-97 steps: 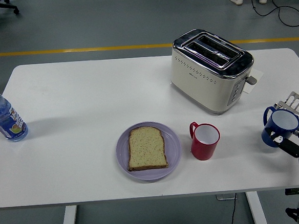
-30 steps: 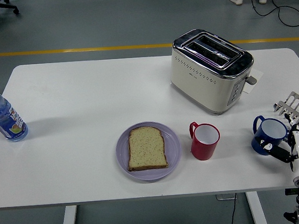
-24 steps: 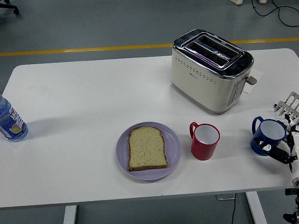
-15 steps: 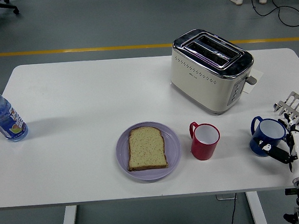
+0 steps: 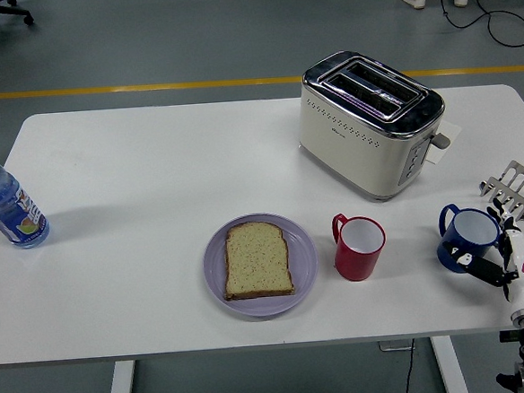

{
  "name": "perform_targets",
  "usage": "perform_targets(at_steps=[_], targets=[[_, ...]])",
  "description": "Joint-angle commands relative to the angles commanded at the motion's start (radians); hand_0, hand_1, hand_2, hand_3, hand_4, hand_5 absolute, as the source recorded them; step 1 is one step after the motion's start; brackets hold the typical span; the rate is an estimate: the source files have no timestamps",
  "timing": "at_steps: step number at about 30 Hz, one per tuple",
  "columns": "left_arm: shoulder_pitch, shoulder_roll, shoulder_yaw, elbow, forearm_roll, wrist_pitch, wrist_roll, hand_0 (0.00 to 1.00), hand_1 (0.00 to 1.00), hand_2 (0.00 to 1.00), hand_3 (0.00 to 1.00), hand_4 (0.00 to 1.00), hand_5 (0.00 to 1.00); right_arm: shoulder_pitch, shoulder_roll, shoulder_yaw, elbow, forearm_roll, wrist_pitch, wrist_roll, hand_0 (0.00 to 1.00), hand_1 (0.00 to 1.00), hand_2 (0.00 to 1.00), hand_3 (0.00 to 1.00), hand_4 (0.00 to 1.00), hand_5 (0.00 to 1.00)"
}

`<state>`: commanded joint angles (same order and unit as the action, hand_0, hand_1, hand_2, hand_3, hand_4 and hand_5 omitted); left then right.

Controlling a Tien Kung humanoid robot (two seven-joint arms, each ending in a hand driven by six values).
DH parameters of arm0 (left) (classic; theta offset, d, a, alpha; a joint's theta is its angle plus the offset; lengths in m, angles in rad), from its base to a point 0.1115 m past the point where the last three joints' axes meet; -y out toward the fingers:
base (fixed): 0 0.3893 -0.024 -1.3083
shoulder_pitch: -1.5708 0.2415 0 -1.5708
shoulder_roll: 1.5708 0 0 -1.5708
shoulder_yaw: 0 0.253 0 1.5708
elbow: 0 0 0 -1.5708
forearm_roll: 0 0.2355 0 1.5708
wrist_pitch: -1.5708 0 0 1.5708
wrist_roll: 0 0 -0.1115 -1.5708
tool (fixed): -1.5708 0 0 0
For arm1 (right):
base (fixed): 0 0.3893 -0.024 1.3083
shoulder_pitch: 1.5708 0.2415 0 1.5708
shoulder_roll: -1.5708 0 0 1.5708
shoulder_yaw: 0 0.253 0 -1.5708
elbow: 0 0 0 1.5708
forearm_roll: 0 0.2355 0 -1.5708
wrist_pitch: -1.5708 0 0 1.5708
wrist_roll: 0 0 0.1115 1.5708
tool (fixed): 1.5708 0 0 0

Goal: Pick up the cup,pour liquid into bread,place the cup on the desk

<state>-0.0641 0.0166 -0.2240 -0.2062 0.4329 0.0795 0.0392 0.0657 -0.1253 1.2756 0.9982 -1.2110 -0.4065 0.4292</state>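
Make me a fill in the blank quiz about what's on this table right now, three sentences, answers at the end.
1. The slice of bread lies on a ____ plate.
2. The right hand grips the ____ cup, not the red cup.
3. The water bottle stands at the table's ____ edge, far from the toaster.

Answers: purple; blue; left

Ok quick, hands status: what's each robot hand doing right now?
Left robot hand: not in view.
Right robot hand: at the table's right edge, fingers closed around the blue cup.
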Motion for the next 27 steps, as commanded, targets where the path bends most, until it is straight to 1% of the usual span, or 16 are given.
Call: perform_targets(at_steps=[3, 4, 9, 10, 11, 15, 16, 18, 19, 20, 23, 25, 27], targets=[[-0.002, 0.000, -0.004, 0.000, 0.001, 0.000, 0.000, 0.639, 0.649, 0.667, 0.565, 0.334, 0.839, 0.001, 0.002, 0.005, 0.003, 0.004, -0.010, 0.017, 0.800, 0.720, 0.974, 0.998, 0.912, 0.007], [-0.003, 0.000, -0.003, 0.000, 0.001, 0.000, 0.000, 0.639, 0.649, 0.665, 0.566, 0.335, 0.839, 0.002, 0.002, 0.008, 0.005, 0.000, -0.009, 0.016, 0.859, 0.823, 0.998, 0.998, 0.911, 0.002], [-0.005, 0.001, -0.005, 0.000, 0.002, 0.000, 0.000, 0.639, 0.649, 0.665, 0.566, 0.335, 0.839, 0.000, 0.003, 0.017, 0.011, -0.001, -0.001, 0.016, 0.859, 0.823, 0.998, 0.998, 0.911, 0.002], [-0.004, 0.001, -0.006, 0.000, 0.002, 0.000, 0.000, 0.639, 0.649, 0.666, 0.565, 0.335, 0.839, -0.001, 0.002, 0.017, 0.013, -0.002, 0.005, 0.013, 0.905, 0.865, 0.998, 0.998, 0.919, 0.002], [-0.005, 0.001, -0.005, 0.000, 0.002, 0.000, 0.000, 0.639, 0.649, 0.666, 0.565, 0.335, 0.839, -0.003, 0.001, 0.017, 0.017, -0.004, 0.010, 0.010, 0.905, 0.865, 0.998, 0.998, 0.919, 0.002], [-0.006, 0.000, -0.006, 0.000, 0.004, 0.000, 0.000, 0.639, 0.649, 0.666, 0.565, 0.335, 0.839, -0.012, -0.001, 0.020, 0.038, -0.013, 0.017, 0.002, 0.905, 0.865, 0.998, 0.998, 0.919, 0.002], [-0.006, 0.000, -0.007, 0.000, 0.004, 0.000, 0.000, 0.639, 0.649, 0.666, 0.566, 0.336, 0.840, -0.018, 0.000, 0.025, 0.054, -0.019, 0.015, 0.002, 0.927, 0.881, 0.998, 0.998, 0.924, 0.002], [-0.006, 0.000, -0.008, 0.000, 0.004, 0.000, 0.000, 0.639, 0.649, 0.666, 0.566, 0.336, 0.840, -0.021, 0.000, 0.030, 0.066, -0.023, 0.012, 0.002, 0.927, 0.881, 0.998, 0.998, 0.924, 0.002], [-0.007, 0.001, -0.008, -0.001, 0.004, 0.000, 0.000, 0.639, 0.649, 0.666, 0.566, 0.336, 0.840, -0.024, 0.000, 0.035, 0.083, -0.028, 0.008, 0.001, 0.927, 0.881, 0.998, 0.998, 0.924, 0.002], [-0.007, 0.001, -0.009, 0.000, 0.004, 0.000, 0.000, 0.639, 0.649, 0.666, 0.566, 0.336, 0.840, -0.026, -0.002, 0.038, 0.100, -0.030, -0.008, 0.008, 0.927, 0.881, 0.998, 0.998, 0.924, 0.002], [-0.008, 0.001, -0.009, 0.000, 0.005, 0.000, 0.000, 0.639, 0.649, 0.666, 0.567, 0.335, 0.840, -0.027, -0.006, 0.046, 0.130, -0.034, -0.034, 0.019, 0.919, 0.874, 0.998, 0.998, 0.932, 0.007], [-0.008, 0.001, -0.008, 0.000, 0.006, 0.000, 0.000, 0.639, 0.649, 0.666, 0.567, 0.335, 0.840, -0.028, -0.008, 0.049, 0.146, -0.035, -0.044, 0.023, 0.919, 0.874, 0.998, 0.998, 0.932, 0.007], [-0.009, 0.001, -0.010, 0.000, 0.008, 0.000, 0.000, 0.639, 0.649, 0.666, 0.567, 0.335, 0.840, -0.035, -0.012, 0.050, 0.181, -0.048, -0.053, 0.021, 0.919, 0.874, 0.998, 0.998, 0.932, 0.007]])
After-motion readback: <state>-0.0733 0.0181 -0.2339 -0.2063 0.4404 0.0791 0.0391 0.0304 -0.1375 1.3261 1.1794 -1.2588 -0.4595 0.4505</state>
